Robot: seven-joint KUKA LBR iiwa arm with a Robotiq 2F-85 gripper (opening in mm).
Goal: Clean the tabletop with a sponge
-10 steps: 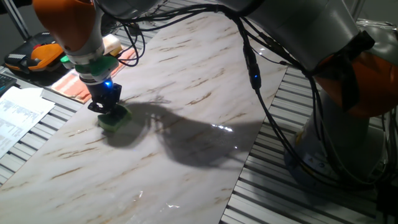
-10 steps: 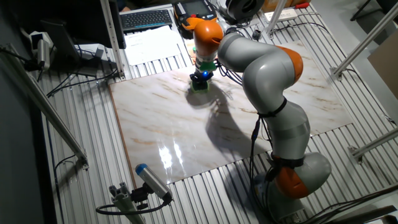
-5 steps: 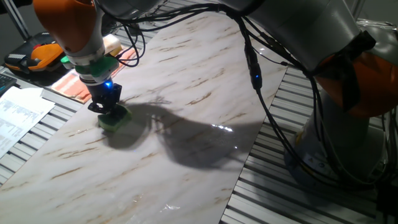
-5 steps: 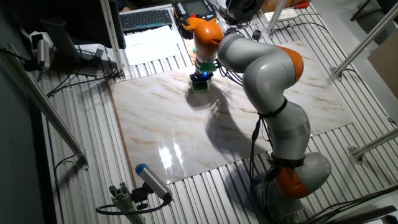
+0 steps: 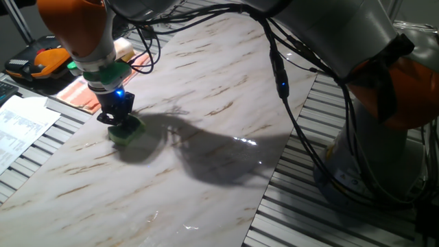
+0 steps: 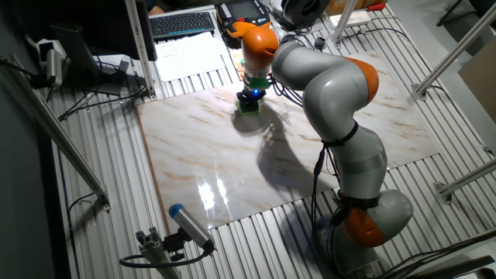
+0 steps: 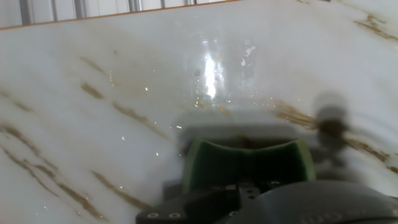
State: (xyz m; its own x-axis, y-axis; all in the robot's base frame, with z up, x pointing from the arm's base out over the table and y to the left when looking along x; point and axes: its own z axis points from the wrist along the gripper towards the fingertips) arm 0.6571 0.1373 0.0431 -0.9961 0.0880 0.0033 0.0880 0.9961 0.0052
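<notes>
One fixed view shows, at the far left, a sheet of printed paper (image 5: 20,130) on the grey slatted metal surface (image 5: 329,219), with an orange striped cloth (image 5: 79,96) just beyond it against the slab's edge. Next comes the gripper (image 5: 118,122), hanging from the orange-and-grey arm (image 5: 75,34) with a blue light lit on its body. It is clamped on the green sponge (image 5: 127,132), which sits flat on the marble-look tabletop (image 5: 206,89) near that left edge. The arm's dark shadow spreads rightward across the glossy slab, and black cables (image 5: 288,103) loop down toward the robot's base on the right.

From the other fixed view, a small blue-tipped device (image 6: 186,225) is mounted on a metal post off the slab's near-left corner. The tabletop (image 6: 232,170) fills the middle, and the sponge (image 6: 248,107) rests close to its far edge, under the gripper (image 6: 249,98). A keyboard (image 6: 182,23) and a paper sheet (image 6: 190,54) lie beyond that edge, while the arm (image 6: 333,85) arcs over the right half.

Hand view looks straight down onto veined marble (image 7: 93,93) with a bright glare spot. The sponge (image 7: 249,163), its green edge bowed between the gripper's dark body parts, presses against the slab at the bottom of the frame.
</notes>
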